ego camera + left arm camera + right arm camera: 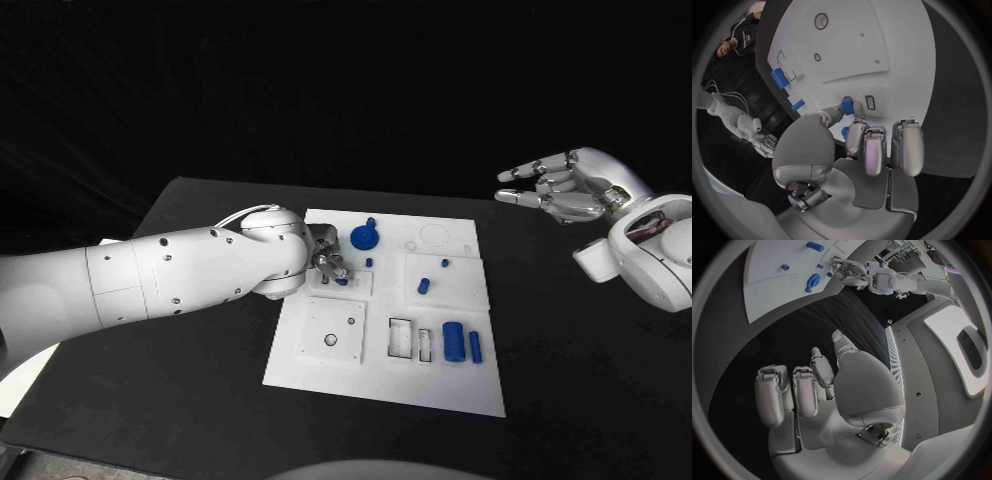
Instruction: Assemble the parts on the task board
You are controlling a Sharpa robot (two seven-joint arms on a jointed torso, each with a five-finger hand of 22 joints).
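Note:
The white task board point(387, 372) lies mid-table. My left hand point(320, 262) reaches over its left part, and thumb and a fingertip pinch a small blue part point(847, 106) right beside a narrow slot point(870, 102); under the fingertips the same part point(342, 281) is seen low against the board. Loose on the board are a round blue part point(366, 237), a short peg point(424, 286), a blue cylinder point(453, 341) and a blue bar point(475, 347). My right hand point(570, 187) hangs raised, right of the board, fingers apart, holding nothing.
Two rectangular slots point(401, 339) sit beside the cylinder, and a square plate with a hole point(333, 330) lies at the board's near left. Black table point(173, 400) surrounds the board. The board point(773, 285) lies far beyond my right hand's fingers point(795, 390).

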